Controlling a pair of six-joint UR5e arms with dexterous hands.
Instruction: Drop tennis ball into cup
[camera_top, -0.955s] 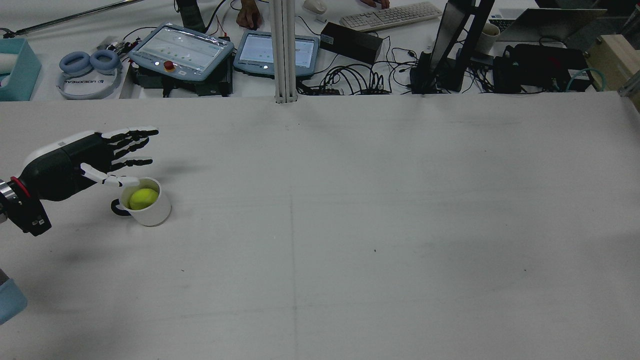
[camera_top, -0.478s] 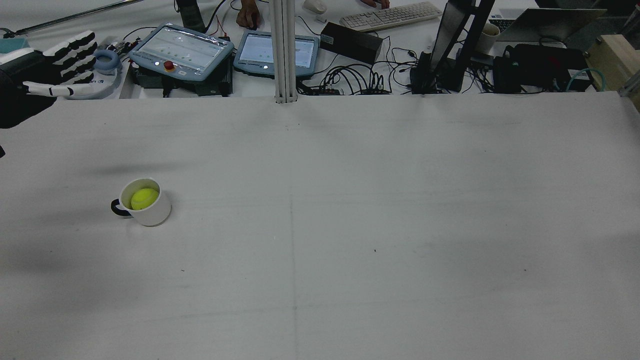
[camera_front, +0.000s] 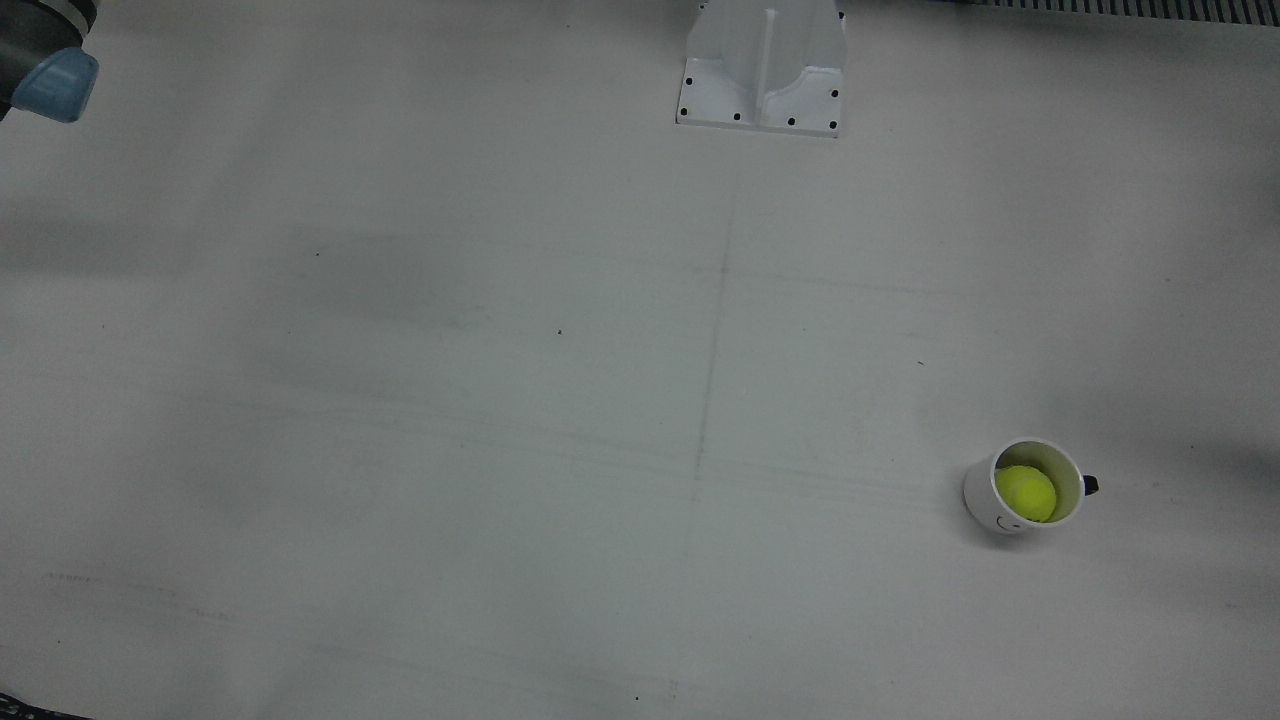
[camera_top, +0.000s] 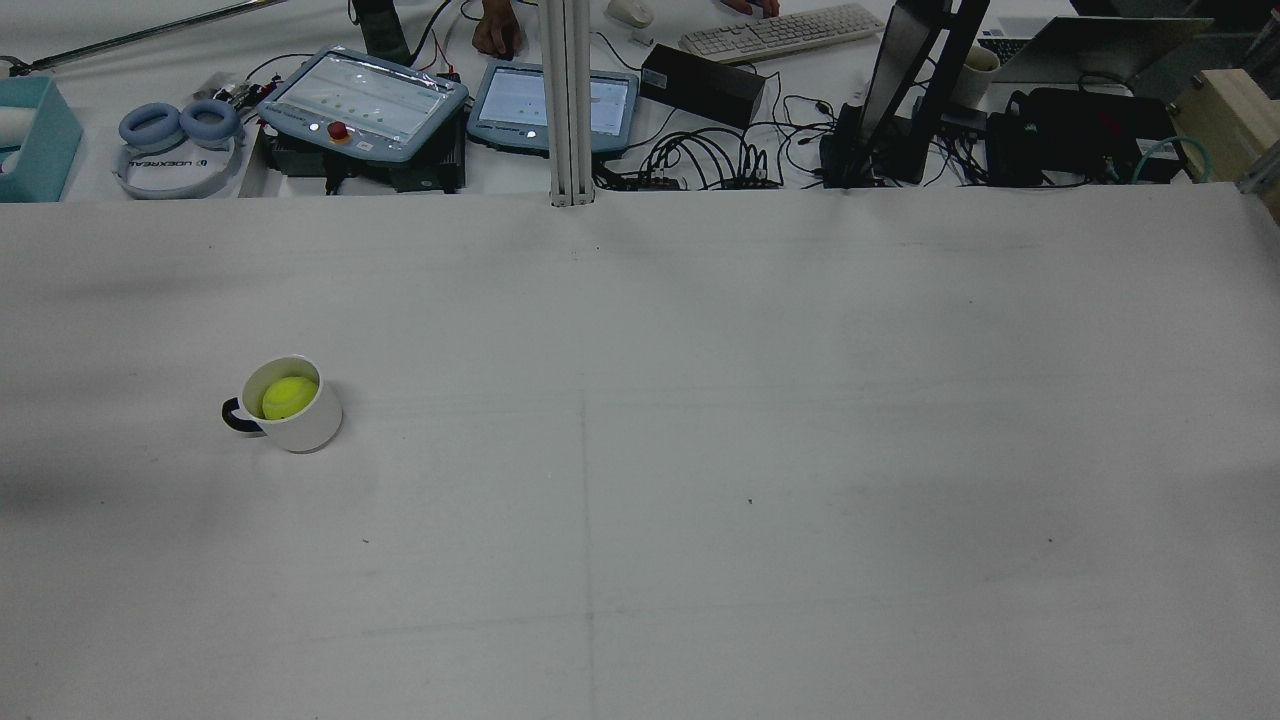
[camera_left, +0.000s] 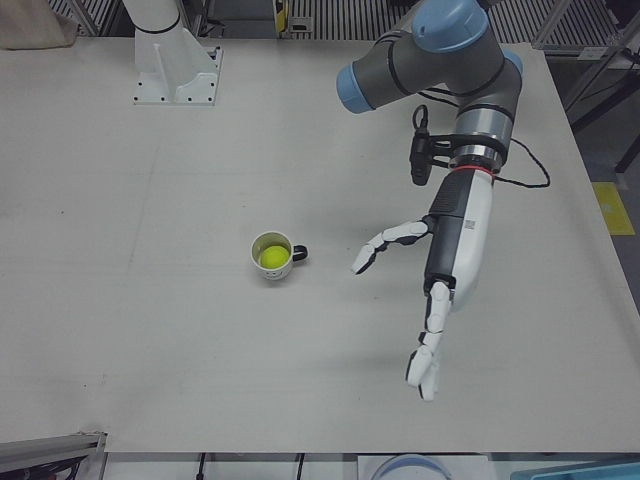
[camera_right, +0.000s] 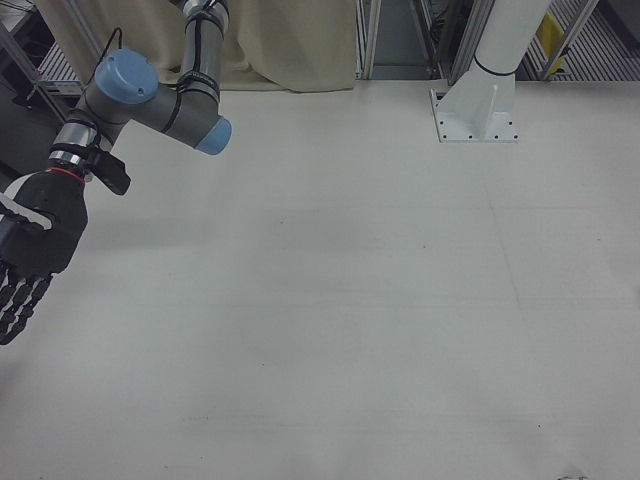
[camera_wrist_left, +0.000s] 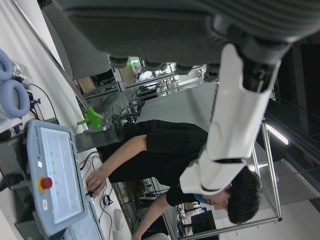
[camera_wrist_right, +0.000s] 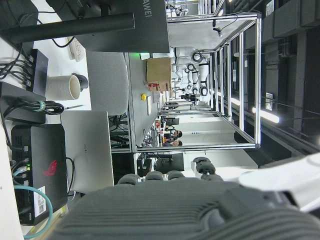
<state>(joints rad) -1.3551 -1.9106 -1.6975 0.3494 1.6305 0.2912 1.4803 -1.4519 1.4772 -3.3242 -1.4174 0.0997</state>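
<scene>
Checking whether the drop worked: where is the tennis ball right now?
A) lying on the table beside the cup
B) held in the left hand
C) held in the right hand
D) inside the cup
D: the tennis ball sits inside the upright white cup, while the left hand hangs open to the side, holding nothing.

Blue headphones, two teach pendants (screens lit), keyboard

Tennis ball inside cup
</scene>
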